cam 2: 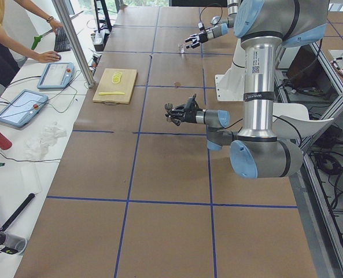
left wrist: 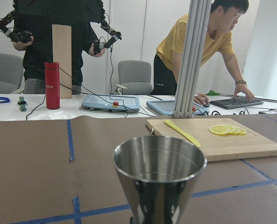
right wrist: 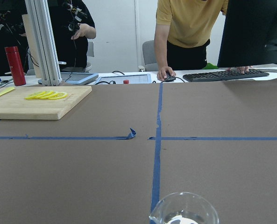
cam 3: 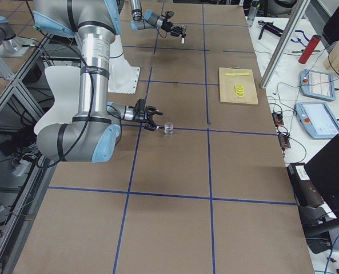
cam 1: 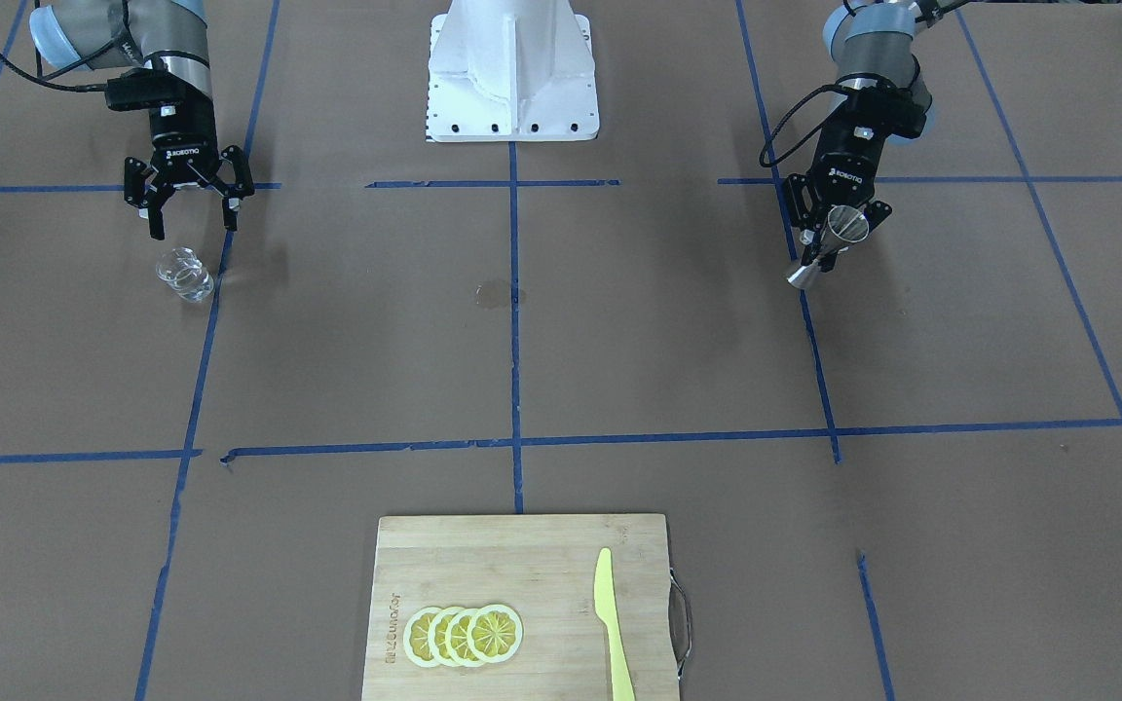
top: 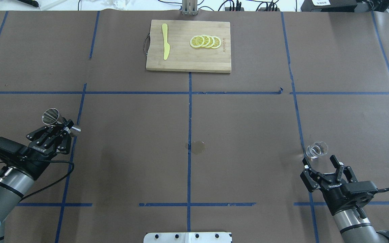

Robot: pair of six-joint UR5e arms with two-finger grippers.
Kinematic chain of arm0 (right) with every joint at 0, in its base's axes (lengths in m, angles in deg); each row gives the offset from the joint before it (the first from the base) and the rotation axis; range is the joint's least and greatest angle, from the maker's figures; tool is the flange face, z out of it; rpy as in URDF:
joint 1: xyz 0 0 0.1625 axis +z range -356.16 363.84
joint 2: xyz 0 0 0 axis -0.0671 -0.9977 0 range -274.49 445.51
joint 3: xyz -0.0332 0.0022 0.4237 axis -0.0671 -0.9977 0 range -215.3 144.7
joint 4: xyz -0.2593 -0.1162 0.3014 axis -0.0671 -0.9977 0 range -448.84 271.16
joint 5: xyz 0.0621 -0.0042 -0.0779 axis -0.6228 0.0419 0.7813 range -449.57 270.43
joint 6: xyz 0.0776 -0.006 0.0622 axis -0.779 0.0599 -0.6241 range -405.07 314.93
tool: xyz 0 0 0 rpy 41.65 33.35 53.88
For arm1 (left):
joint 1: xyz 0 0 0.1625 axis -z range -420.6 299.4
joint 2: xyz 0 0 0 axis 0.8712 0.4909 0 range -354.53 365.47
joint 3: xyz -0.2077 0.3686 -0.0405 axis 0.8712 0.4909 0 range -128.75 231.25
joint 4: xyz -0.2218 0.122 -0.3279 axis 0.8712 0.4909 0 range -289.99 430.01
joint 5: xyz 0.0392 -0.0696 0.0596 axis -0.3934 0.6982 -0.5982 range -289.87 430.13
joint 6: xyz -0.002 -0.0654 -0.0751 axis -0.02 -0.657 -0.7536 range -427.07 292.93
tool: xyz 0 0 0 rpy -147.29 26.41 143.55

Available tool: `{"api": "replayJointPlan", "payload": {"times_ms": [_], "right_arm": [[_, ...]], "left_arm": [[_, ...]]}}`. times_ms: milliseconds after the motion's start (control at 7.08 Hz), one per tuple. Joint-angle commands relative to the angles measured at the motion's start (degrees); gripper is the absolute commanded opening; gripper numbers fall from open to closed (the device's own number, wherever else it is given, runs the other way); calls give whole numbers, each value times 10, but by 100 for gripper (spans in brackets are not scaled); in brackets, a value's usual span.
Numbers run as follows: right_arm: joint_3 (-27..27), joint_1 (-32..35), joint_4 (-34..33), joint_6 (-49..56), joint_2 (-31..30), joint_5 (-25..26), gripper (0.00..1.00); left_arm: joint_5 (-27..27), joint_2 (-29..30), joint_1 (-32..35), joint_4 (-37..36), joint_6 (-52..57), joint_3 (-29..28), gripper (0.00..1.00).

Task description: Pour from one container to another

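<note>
While L gripper (top: pixel 67 127) pinches 1 jigger (top: pixel 50 116), we see R gripper (top: pixel 319 162) spread by 1 glass (top: pixel 316 150); both marked ROBOTIQ.

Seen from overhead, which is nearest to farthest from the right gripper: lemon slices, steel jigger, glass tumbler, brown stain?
1. Glass tumbler, just ahead of the right gripper.
2. Stain, table centre.
3. Lemon slices, far cutting board.
4. Steel jigger, in the left gripper.

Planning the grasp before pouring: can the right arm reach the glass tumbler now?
Probably yes. The right claw hangs open just short of the glass tumbler, fingers pointed toward it, and nothing stands between them or close by.
</note>
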Motion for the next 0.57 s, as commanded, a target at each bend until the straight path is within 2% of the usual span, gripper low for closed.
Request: {"api": "replayJointPlan", "payload": {"times_ms": [0,424], "right_arm": [[-44,1,0,-15,24,29,98],[-76,1,2,-17,32,43,98]], "left_arm": [[1,2,1,0,-1,1,0],[0,4,3,1,-1,1,0]]}}
